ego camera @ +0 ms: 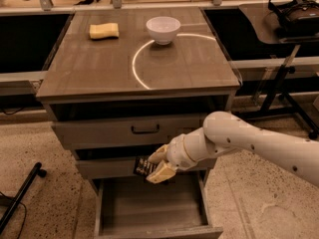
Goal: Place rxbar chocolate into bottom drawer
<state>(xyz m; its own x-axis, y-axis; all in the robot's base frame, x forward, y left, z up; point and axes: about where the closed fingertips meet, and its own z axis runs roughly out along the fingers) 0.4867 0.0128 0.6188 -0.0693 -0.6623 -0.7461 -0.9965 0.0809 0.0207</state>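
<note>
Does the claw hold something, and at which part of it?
Yes: the claw, above the open bottom drawer, pinches the rxbar chocolate by its right end.

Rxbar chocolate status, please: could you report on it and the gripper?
Gripper shut on rxbar chocolate, level with middle drawer front. Bar above open bottom drawer, not yet inside. Path down looks unobstructed.

The grey-brown wooden cabinet top [94, 66] is being lit from above, and a bright curved streak of glare [133, 66] is being thrown across it. The open bottom drawer [149, 205] is being left in shadow. Just above it, the pale two-finger gripper [155, 166], closed on the dark-wrapped rxbar chocolate [142, 167], is being lit.
</note>
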